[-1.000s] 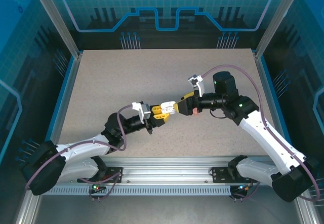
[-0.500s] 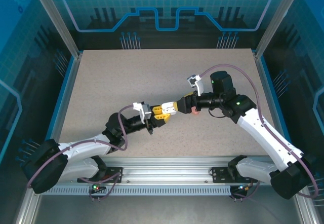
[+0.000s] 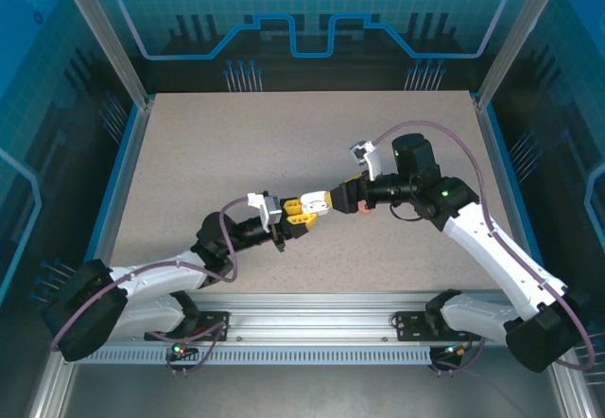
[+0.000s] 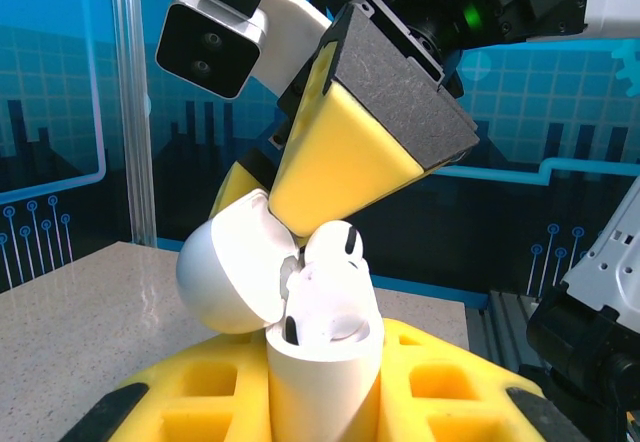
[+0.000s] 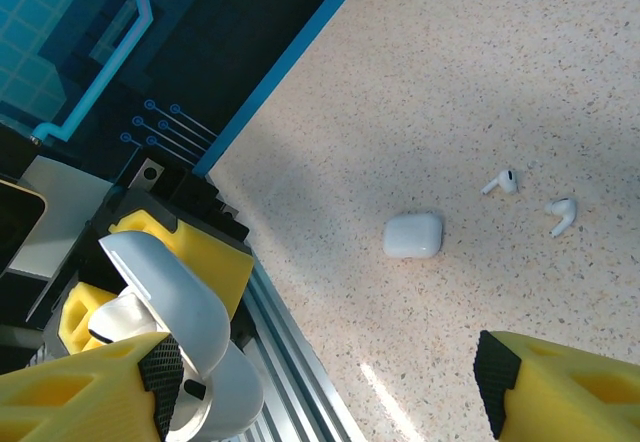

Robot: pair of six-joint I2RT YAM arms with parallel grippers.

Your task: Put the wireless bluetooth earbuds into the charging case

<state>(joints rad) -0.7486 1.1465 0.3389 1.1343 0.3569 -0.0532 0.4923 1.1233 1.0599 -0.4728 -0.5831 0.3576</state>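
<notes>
Earbuds (image 4: 335, 247) of white stemmed plastic, four counted: two stand in the one open white pebble-shaped charging case (image 4: 325, 377), one seated deep, the other raised, its head just beside a yellow fingertip of the right gripper (image 3: 333, 198). The left gripper (image 3: 302, 209) is clenched on that case's lower body, with the hinged lid (image 4: 225, 277) swung back. The right fingers (image 5: 570, 392) stand spread, clasping nothing. Beyond them, on the speckled table (image 5: 520, 62), two loose earbuds (image 5: 500, 181) lie near one closed white case (image 5: 413, 235)
</notes>
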